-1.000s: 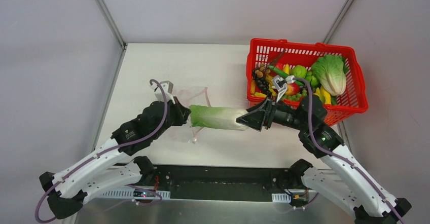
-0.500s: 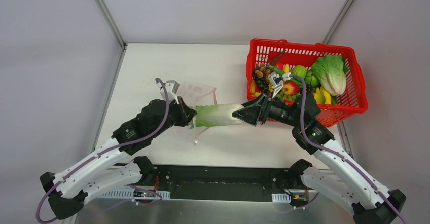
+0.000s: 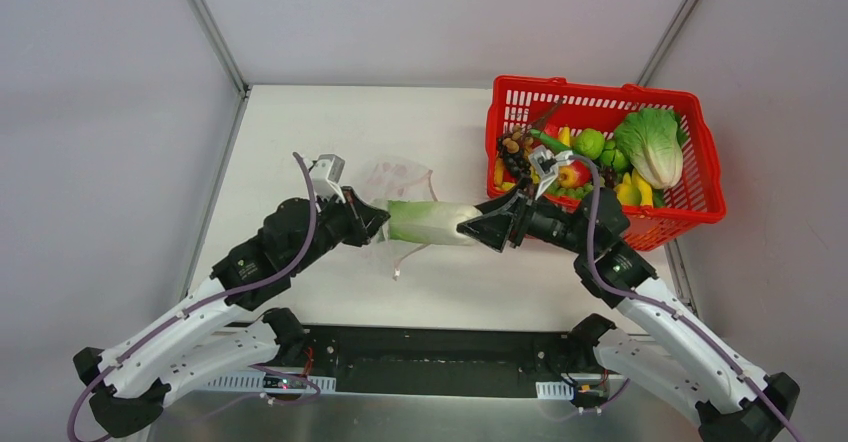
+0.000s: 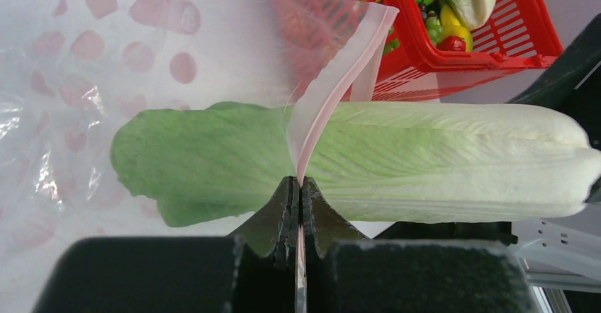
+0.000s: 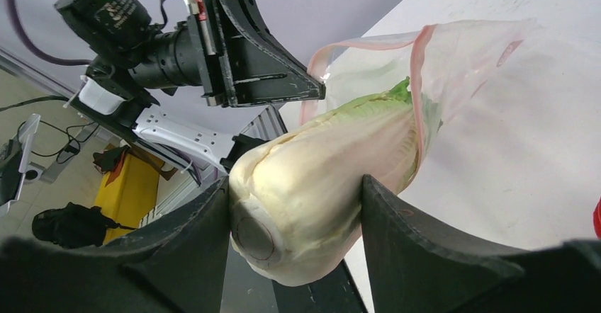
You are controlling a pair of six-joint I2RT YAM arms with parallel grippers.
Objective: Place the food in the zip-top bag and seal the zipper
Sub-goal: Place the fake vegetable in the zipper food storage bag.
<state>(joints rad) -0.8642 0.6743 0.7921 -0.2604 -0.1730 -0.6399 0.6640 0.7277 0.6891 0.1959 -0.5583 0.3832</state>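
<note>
A long green vegetable [image 3: 425,222] with a white stem lies level between my two grippers, above the table. My right gripper [image 3: 475,227] is shut on its white stem end [image 5: 319,178]. My left gripper [image 3: 375,224] is shut on the pink zipper strip [image 4: 333,93] at the mouth of the clear, pink-dotted zip-top bag [image 3: 395,177]. The mouth hangs open around the vegetable, and the leafy tip [image 4: 184,157] is inside the bag [image 4: 106,58]. In the right wrist view the strip loops over the vegetable and the bag [image 5: 475,51] trails onto the table.
A red mesh basket [image 3: 600,87] stands at the far right, close behind my right wrist. It holds a second leafy cabbage [image 3: 650,147], a yellow banana bunch [image 3: 630,190], a red fruit [image 3: 575,174] and several other toy foods. Grey walls enclose the table.
The right gripper has shifted slightly away from the near edge. The left gripper has drawn the bag mouth rightward along the vegetable, so more of the leafy end is inside.
</note>
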